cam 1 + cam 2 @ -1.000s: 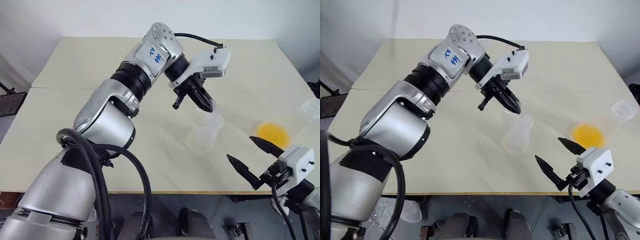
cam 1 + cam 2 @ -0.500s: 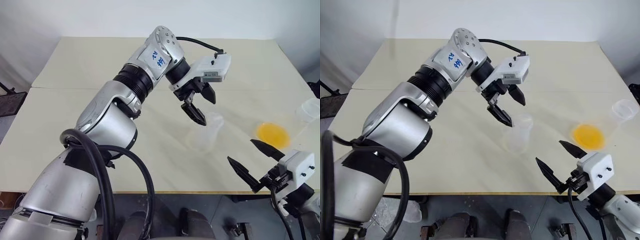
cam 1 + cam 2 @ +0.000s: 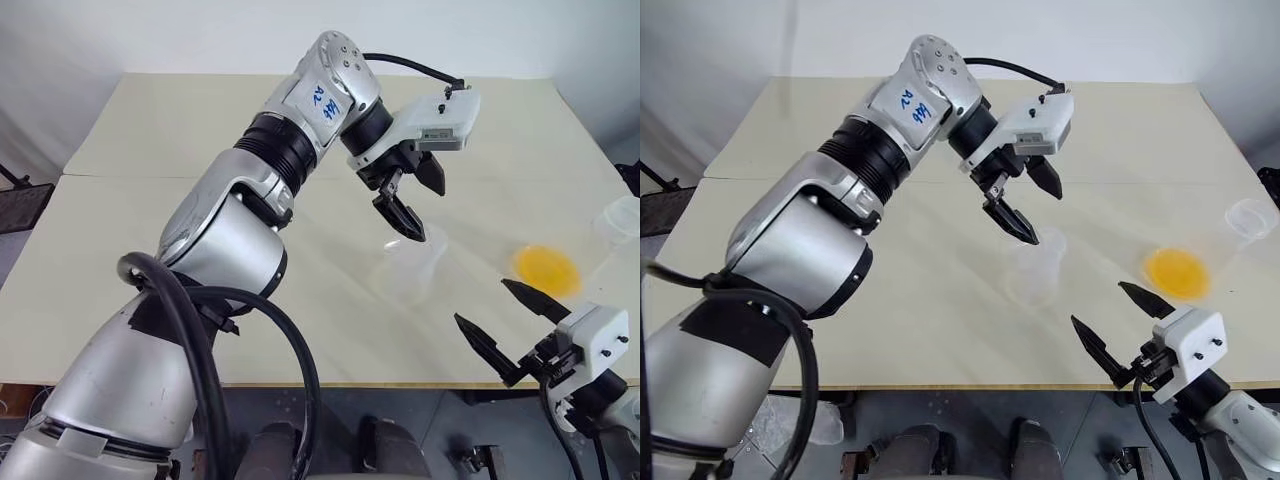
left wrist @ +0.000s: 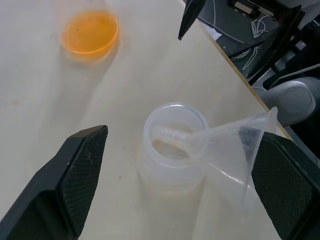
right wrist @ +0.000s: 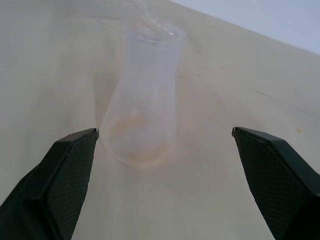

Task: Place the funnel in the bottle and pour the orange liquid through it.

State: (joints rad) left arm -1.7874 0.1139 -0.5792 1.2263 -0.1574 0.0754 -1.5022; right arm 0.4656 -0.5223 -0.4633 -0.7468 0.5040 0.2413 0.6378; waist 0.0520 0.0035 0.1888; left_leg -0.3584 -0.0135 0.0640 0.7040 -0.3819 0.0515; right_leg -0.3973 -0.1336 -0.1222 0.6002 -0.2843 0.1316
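The clear bottle (image 3: 403, 278) stands upright on the cream table (image 3: 200, 130), mid-table. The clear funnel (image 4: 227, 145) has its stem in the bottle's mouth (image 4: 172, 127) and its cone leans to one side. My left gripper (image 3: 418, 197) hangs open just above them, touching neither. The orange liquid (image 3: 546, 266) pools in the base of a second clear flask to the right. My right gripper (image 3: 505, 320) is open and empty near the table's front edge, between the bottle and that flask.
The second flask's open mouth (image 3: 1248, 216) shows near the table's right edge. A seam (image 3: 120, 177) runs across the tabletop. One black finger of the right gripper (image 4: 190, 15) shows at the front table edge in the left wrist view.
My left gripper, shut on the funnel at the bottle's mouth a second ago, has opened and let it go. The funnel stays in the bottle. The right gripper has kept still.
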